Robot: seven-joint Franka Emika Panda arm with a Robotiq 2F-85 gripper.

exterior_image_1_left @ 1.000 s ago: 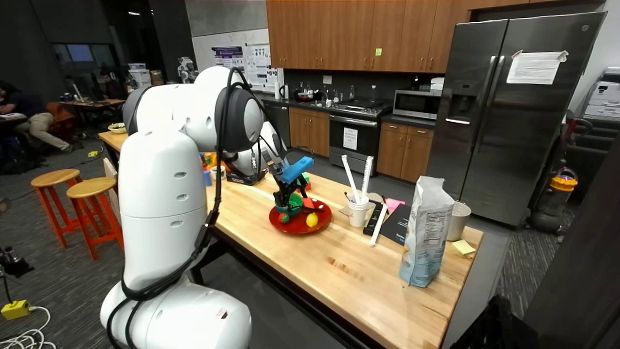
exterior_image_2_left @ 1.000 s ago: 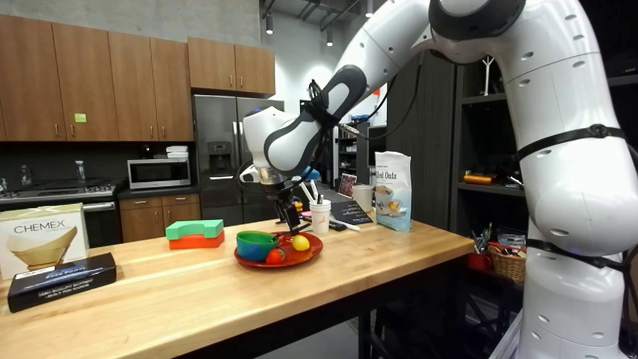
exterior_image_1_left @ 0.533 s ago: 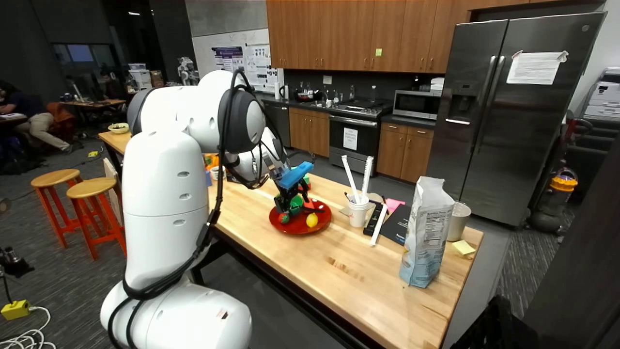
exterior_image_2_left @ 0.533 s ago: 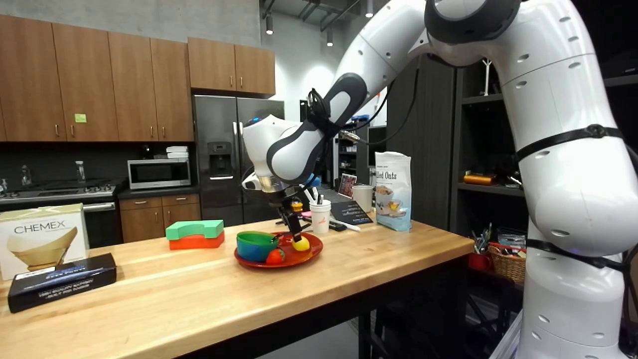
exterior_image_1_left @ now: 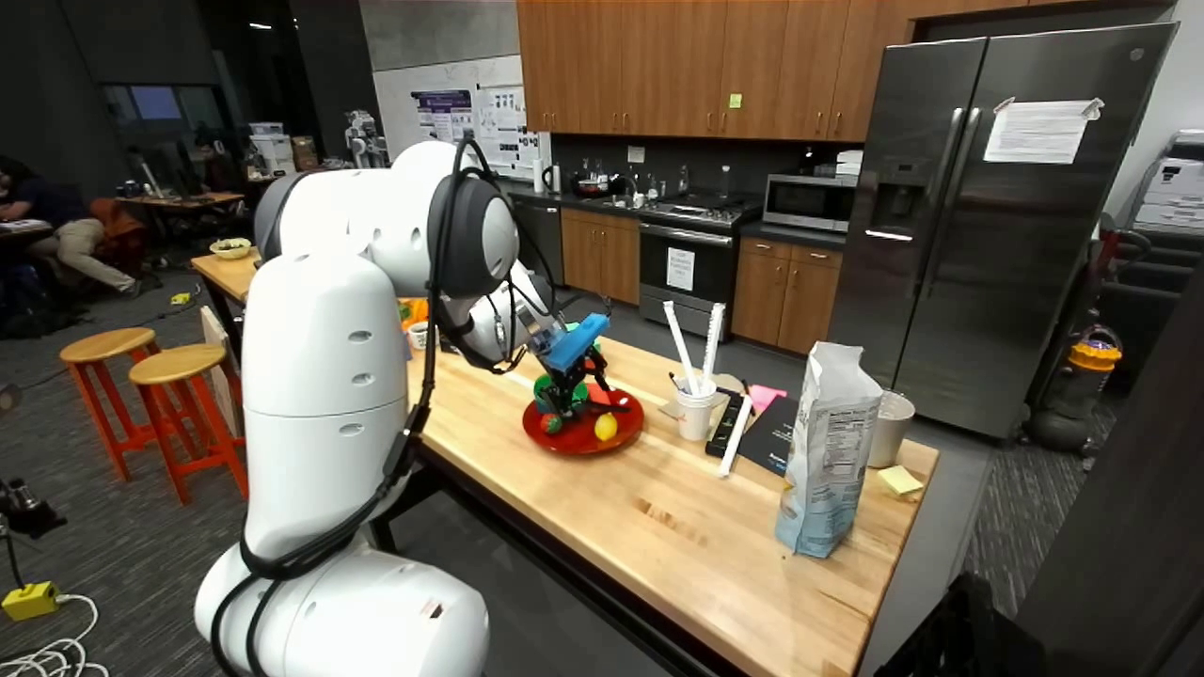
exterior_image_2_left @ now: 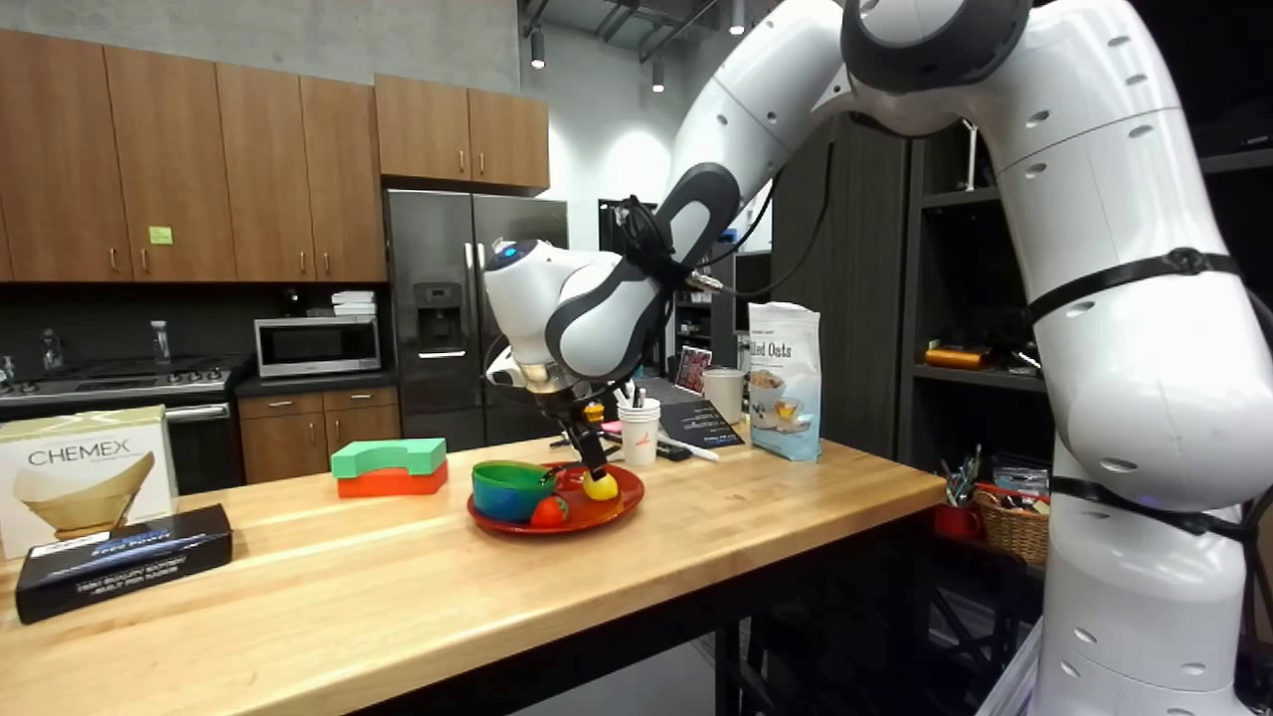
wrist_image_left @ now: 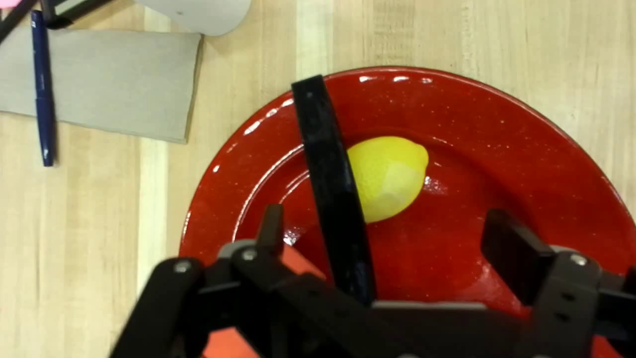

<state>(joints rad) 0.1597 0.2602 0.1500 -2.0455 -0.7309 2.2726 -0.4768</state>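
My gripper (wrist_image_left: 385, 219) is open and empty above the red plate (wrist_image_left: 497, 114), fingers wide apart in the wrist view. A long black handle (wrist_image_left: 333, 184) lies across the plate between the fingers, nearer the left one. A yellow lemon (wrist_image_left: 390, 179) sits just beyond it, partly covered by the handle. An orange-red piece (wrist_image_left: 300, 261) shows under the left finger, mostly hidden. In an exterior view my gripper (exterior_image_2_left: 597, 471) is low, close to the lemon (exterior_image_2_left: 602, 486). The blue-green bowl (exterior_image_2_left: 509, 494) and a red strawberry (exterior_image_2_left: 550, 511) share the plate; the handle's other end is hidden.
Paper cups with straws (exterior_image_1_left: 696, 414), a black folder (exterior_image_1_left: 771, 434), an oats bag (exterior_image_1_left: 828, 461) and a white container (exterior_image_1_left: 889, 430) stand on the table. Green and red blocks (exterior_image_2_left: 389, 467), a Chemex box (exterior_image_2_left: 90, 477) and a black box (exterior_image_2_left: 124, 562) lie farther along.
My gripper and wrist have come down a little over the plate and shifted slightly, with the arm tilting. The gripper stays open. The things on the plate have not visibly moved.
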